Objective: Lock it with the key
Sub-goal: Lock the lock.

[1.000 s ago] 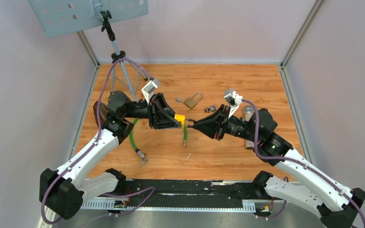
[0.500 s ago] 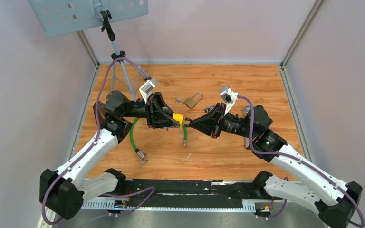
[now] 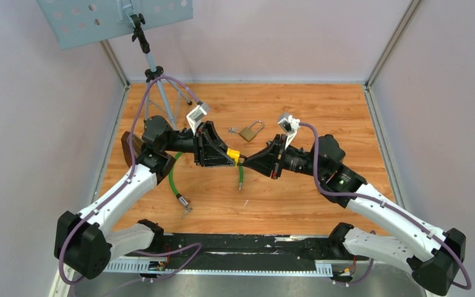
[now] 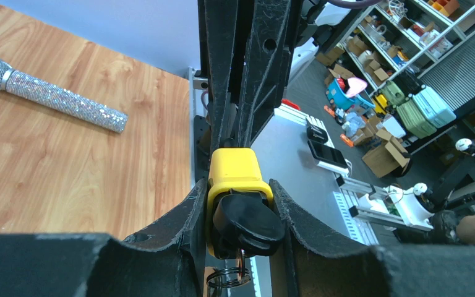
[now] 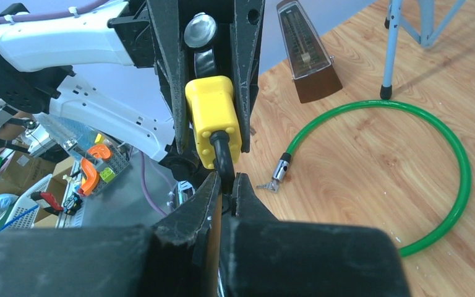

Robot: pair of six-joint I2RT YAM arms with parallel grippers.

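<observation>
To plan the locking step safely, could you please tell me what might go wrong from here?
The right end effector pinches the thin black part protruding from the yellow lock, so it may slip when twisted. The left end effector clamps the lock only by its sides; torque could rotate it in that grip.

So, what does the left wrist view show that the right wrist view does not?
Only the left wrist view shows the microphone. Only the right wrist view shows the green cable, the metronome and a stand leg. Both show the yellow lock, clamped in the left gripper, with the right gripper pinching its black end.
</observation>
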